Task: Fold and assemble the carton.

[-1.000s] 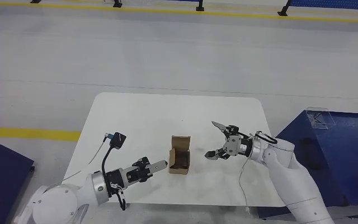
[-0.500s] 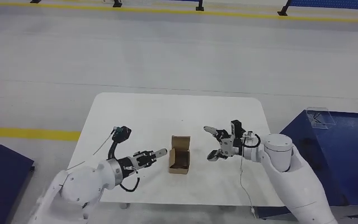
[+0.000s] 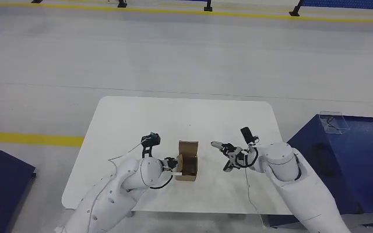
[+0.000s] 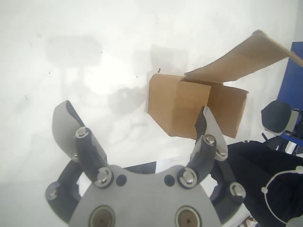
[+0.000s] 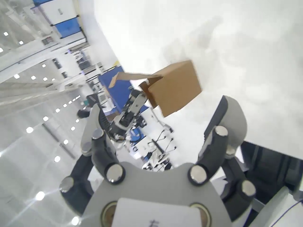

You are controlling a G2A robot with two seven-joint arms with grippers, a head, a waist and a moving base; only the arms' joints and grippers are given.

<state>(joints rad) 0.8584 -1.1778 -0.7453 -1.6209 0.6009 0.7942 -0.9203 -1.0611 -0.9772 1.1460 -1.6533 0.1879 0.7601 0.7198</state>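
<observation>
My left pincer (image 4: 133, 107) is spread wide and holds nothing. One of its fingertips (image 4: 206, 116) sits right at the near wall of the carton (image 4: 182, 105), and I cannot tell whether it touches. The carton stands on the white desk (image 3: 145, 116) just ahead of this pincer, with its top open and one long flap raised above the opening. My right pincer (image 3: 221, 156) is also spread apart and empty. It points at the carton's opposite side, with a strip of bare desk between them. The carton lies between the two pincers, closer to the left one.
</observation>
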